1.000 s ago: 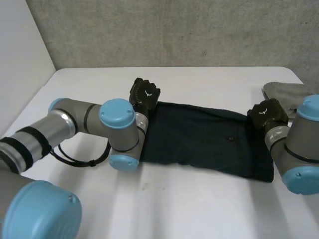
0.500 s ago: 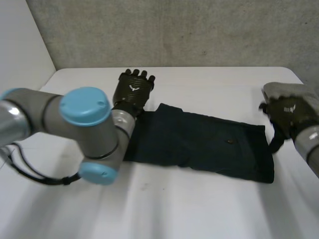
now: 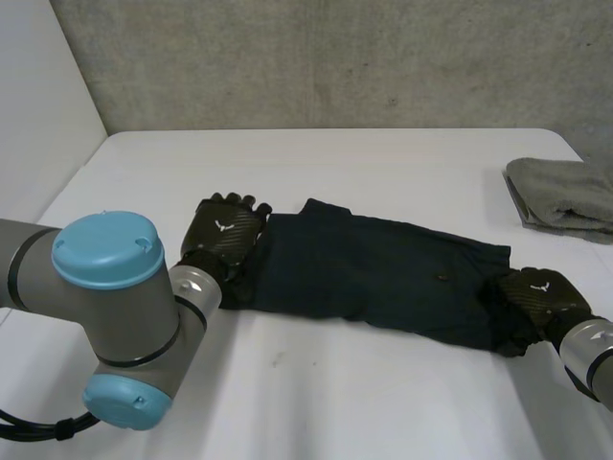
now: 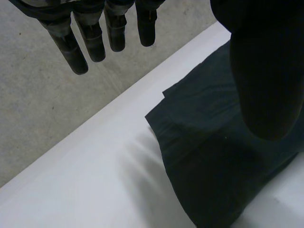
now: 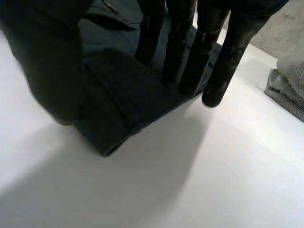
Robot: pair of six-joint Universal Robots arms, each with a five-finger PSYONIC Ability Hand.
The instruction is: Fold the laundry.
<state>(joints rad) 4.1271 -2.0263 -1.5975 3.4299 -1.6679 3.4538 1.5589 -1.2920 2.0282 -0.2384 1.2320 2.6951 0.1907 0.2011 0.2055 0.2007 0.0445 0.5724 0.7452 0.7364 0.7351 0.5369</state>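
Mid-bench [image 3: 364,402], the dark garment [image 3: 383,278] lies flat, long axis running approx 9 to 4 o'clock, already doubled over on itself by the look of the thick hem at its ends.

My left hand [image 3: 222,233] sits at the 9 o'clock end of it. Its fingers [image 4: 95,40] are straight and spread, off the cloth, with the thumb out over the fabric: released, holding nothing. I read this as drawing back from that short edge.

My right hand [image 3: 536,297] is at the 4 o'clock corner. Its fingers [image 5: 180,42] are straight, tips down on or right at the hem, thumb on the opposite side of the corner, so the corner lies between them w/o being pinched yet. Also released.

One hand is enough: the right end can be lifted alone and brought across to the left for the next fold, prob. end to end.

Around it: a folded grey towel [image 3: 565,192] at 2 o'clock on the bench, well apart from the garment. If I swing the right end up and over it shouldn't interfere, but a wide arc toward 2 o'clock could brush it. Nothing else in the way.
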